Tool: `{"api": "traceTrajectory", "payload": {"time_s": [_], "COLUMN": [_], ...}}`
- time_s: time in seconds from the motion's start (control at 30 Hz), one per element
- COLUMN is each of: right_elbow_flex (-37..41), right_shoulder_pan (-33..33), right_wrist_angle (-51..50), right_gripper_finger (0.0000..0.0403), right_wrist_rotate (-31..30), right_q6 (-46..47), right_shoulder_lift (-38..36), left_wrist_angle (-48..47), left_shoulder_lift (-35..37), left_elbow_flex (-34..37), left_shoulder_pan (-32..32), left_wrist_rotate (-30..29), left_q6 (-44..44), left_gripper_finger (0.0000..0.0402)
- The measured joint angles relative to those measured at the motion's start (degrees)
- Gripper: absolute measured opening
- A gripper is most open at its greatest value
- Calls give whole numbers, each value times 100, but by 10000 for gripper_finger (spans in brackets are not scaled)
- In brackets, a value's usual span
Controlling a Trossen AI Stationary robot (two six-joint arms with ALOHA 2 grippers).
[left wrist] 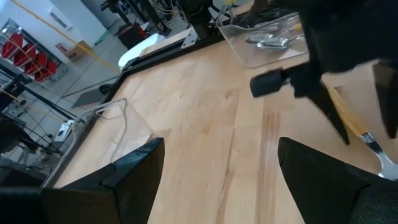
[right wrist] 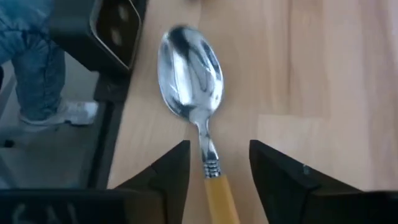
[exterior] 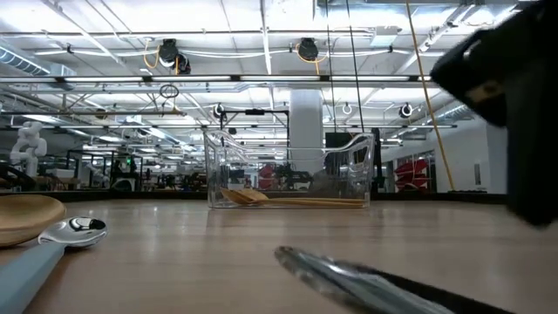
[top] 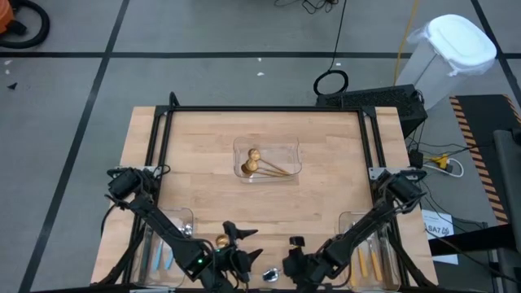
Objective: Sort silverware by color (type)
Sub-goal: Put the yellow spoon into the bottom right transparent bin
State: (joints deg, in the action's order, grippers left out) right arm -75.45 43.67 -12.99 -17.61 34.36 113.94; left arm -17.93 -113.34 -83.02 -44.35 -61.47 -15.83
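Observation:
An orange-handled spoon [right wrist: 198, 93] with a silver bowl lies flat on the wood by the table's near edge; its bowl also shows in the high view [top: 271, 274]. My right gripper [right wrist: 219, 149] is open, one finger on each side of the spoon's neck, not touching it. My left gripper [left wrist: 221, 146] is open over bare wood, just left of it [top: 240, 236]. A gold spoon's bowl [top: 221, 242] lies beside the left gripper. A blue-handled spoon [exterior: 52, 246] rests on the table at the near left. Three gold spoons [top: 262, 164] lie in the middle tray.
A clear tray [top: 266, 160] stands mid-table. A left tray [top: 167, 240] holds blue-handled spoons and a right tray [top: 370, 252] holds orange-handled ones. A black frame [top: 264, 109] rims the table. A person's legs [right wrist: 37, 68] stand beyond the near edge.

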Motion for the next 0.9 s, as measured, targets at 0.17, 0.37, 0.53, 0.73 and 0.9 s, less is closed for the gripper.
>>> {"api": "traceTrajectory", "payload": {"time_s": [0.17,0.37,0.53,0.73,0.9], "right_elbow_flex": [1,-30,-25,-19,-13], "right_shoulder_pan": [-67,-81,-104,-107,-130], "right_wrist_angle": [-217,-420,-499,-510,-525], "right_gripper_finger": [163,134,72,39,39], "right_wrist_rotate": [444,625,562,267,137], "right_q6": [92,44,60,-52,-101], "right_shoulder_lift": [131,343,451,466,413], "left_wrist_angle": [-30,-44,-46,-38,-30], "left_shoulder_lift": [0,0,0,0,0], "left_elbow_flex": [0,0,0,0,0], "left_shoulder_pan": [1,4,7,8,6], "left_wrist_rotate": [2,4,4,4,4], "left_q6": [4,24,21,19,2], "left_gripper_finger": [312,312,312,312,312]}}
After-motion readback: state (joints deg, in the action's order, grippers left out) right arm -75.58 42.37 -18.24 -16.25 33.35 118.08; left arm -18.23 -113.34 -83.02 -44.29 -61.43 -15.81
